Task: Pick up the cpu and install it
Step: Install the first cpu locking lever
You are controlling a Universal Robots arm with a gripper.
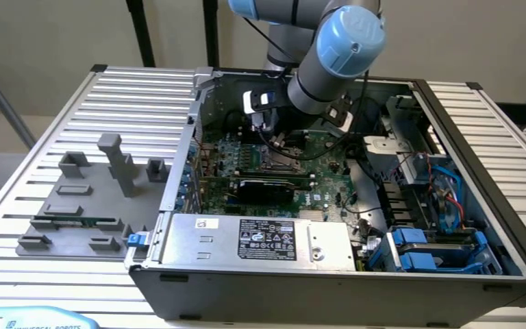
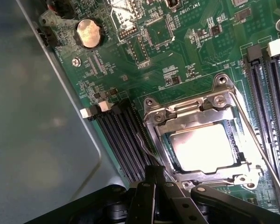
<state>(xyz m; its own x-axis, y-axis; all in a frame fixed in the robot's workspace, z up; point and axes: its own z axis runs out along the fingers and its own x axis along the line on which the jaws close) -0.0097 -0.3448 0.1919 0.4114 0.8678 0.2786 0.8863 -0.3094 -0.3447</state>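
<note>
The gripper (image 2: 170,196), jaws closed on nothing, is hovering just beside the socket (image 2: 203,144), where the cpu (image 2: 203,148) is lying flat inside the metal frame.

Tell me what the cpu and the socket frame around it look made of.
The cpu: bare metal top, probably; it throws back a bright, soft glare. The socket frame: shiny silver metal, apparently stamped, with screw heads at its corners.

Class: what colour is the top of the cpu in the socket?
Silvery-grey, shiny; the cpu shows best in the wrist view.
</note>
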